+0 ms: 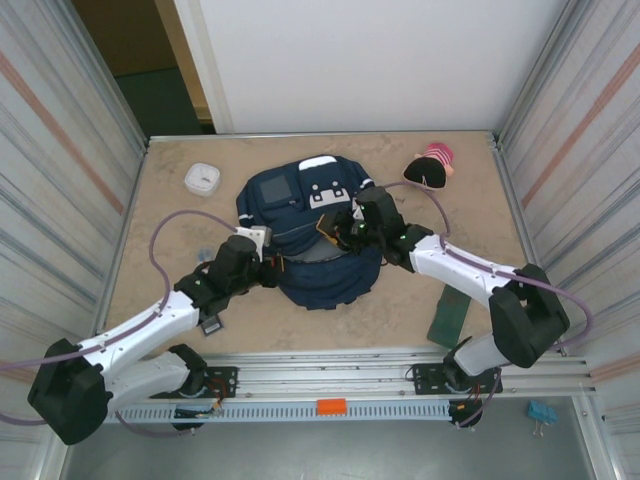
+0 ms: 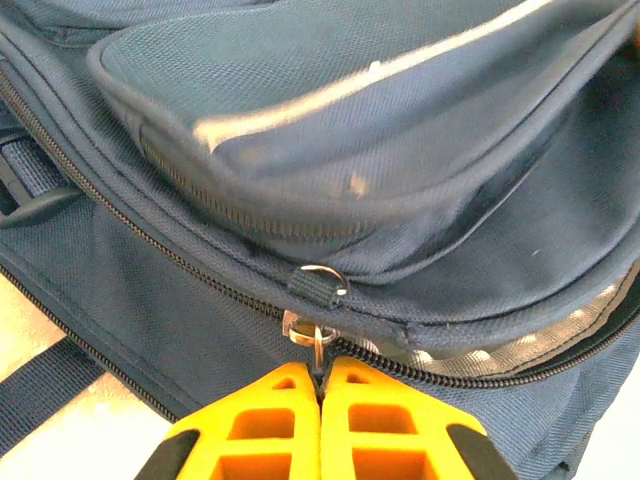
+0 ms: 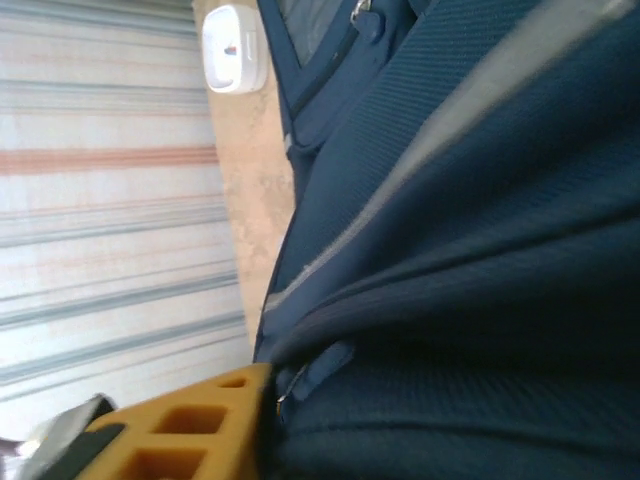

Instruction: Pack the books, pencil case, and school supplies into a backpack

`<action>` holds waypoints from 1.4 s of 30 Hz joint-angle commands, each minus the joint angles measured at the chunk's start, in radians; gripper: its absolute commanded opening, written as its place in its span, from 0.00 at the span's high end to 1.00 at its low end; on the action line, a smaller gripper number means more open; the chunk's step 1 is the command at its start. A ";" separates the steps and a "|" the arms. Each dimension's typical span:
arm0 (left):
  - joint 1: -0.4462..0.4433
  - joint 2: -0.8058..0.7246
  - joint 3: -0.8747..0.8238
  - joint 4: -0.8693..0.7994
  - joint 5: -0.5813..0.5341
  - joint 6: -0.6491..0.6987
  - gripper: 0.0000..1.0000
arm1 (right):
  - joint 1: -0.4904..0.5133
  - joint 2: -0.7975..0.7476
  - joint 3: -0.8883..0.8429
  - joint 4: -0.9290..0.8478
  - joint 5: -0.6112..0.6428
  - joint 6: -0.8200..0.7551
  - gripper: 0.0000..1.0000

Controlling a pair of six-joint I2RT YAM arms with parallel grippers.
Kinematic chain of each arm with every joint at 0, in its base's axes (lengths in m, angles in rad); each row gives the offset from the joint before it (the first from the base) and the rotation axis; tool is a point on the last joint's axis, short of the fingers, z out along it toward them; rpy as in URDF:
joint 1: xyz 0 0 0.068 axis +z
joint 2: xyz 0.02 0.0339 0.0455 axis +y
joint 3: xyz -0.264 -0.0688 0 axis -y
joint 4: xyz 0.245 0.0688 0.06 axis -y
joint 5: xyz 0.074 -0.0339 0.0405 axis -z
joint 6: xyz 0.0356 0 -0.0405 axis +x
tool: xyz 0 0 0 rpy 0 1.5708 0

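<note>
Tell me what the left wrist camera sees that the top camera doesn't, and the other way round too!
Left wrist view: the left hand, yellow, pinched shut on a small silver metal zipper pull, with pale dotted lining peeking through the open zip. Top view: the white left arm and right arm, a small white rounded slab, a pink and black rounded thing and a thin dark green book on the tan table. Both: the big navy blue fabric backpack.

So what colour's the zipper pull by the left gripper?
Zipper pull is silvery metal; clearest in left wrist view.
</note>
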 commanded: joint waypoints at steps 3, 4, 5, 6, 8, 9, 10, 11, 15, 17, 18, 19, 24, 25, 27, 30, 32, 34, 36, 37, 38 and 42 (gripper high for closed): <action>0.011 -0.031 0.045 -0.019 -0.048 0.036 1.00 | -0.027 -0.009 0.074 -0.015 -0.017 -0.069 0.99; 0.024 -0.033 0.036 -0.020 -0.049 0.035 1.00 | -0.048 -0.016 0.089 -0.023 -0.065 -0.119 1.00; 0.042 -0.037 0.025 -0.012 -0.041 0.040 1.00 | -0.076 -0.018 0.117 -0.049 -0.136 -0.155 1.00; 0.061 -0.040 0.011 0.004 -0.034 0.046 1.00 | -0.104 -0.017 0.174 -0.103 -0.215 -0.199 1.00; 0.099 -0.035 -0.008 0.034 -0.024 0.059 1.00 | -0.132 -0.022 0.284 -0.255 -0.298 -0.310 1.00; 0.124 -0.024 -0.012 0.045 -0.012 0.072 1.00 | -0.142 -0.022 0.343 -0.320 -0.332 -0.365 1.00; 0.147 -0.012 -0.009 0.052 -0.004 0.081 1.00 | -0.149 -0.023 0.383 -0.357 -0.362 -0.400 1.00; 0.174 0.003 -0.005 0.059 0.007 0.090 1.00 | -0.161 -0.025 0.417 -0.379 -0.401 -0.418 1.00; 0.264 0.083 0.015 0.129 0.050 0.112 1.00 | -0.217 0.008 0.504 -0.408 -0.568 -0.397 1.00; 0.283 0.136 0.035 0.154 0.040 0.133 1.00 | -0.221 0.015 0.539 -0.443 -0.561 -0.422 1.00; 0.290 0.160 0.045 0.163 0.034 0.141 1.00 | -0.221 0.017 0.547 -0.447 -0.556 -0.428 1.00; 0.301 0.190 0.059 0.166 0.024 0.146 1.00 | -0.223 0.016 0.549 -0.439 -0.551 -0.423 1.00; 0.332 0.250 0.129 0.161 0.033 0.123 0.71 | -0.212 -0.018 0.479 -0.340 -0.361 -0.349 1.00; 0.331 0.240 0.145 0.153 0.041 0.112 0.61 | -0.204 -0.031 0.428 -0.266 -0.309 -0.302 1.00; 0.332 0.209 0.169 0.115 0.061 0.078 0.46 | -0.183 -0.041 0.337 -0.119 -0.224 -0.219 1.00; 0.331 0.130 0.184 0.047 0.075 -0.009 0.36 | -0.144 -0.018 0.286 -0.038 -0.108 -0.186 1.00; 0.331 0.063 0.174 -0.014 0.076 -0.089 0.34 | -0.112 0.012 0.287 -0.030 -0.033 -0.193 1.00; 0.331 0.006 0.152 -0.040 0.090 -0.108 0.34 | -0.083 0.041 0.280 0.018 0.029 -0.170 1.00; 0.331 -0.049 0.140 -0.090 0.067 -0.113 0.34 | -0.048 0.077 0.262 0.121 0.083 -0.137 1.00; 0.331 -0.073 0.136 -0.116 0.045 -0.113 0.33 | -0.027 0.097 0.257 0.164 0.110 -0.129 1.00; 0.331 -0.093 0.136 -0.136 0.029 -0.111 0.33 | -0.009 0.121 0.265 0.183 0.129 -0.123 1.00; 0.331 -0.126 0.131 -0.174 0.001 -0.111 0.33 | 0.040 0.176 0.277 0.218 0.169 -0.119 1.00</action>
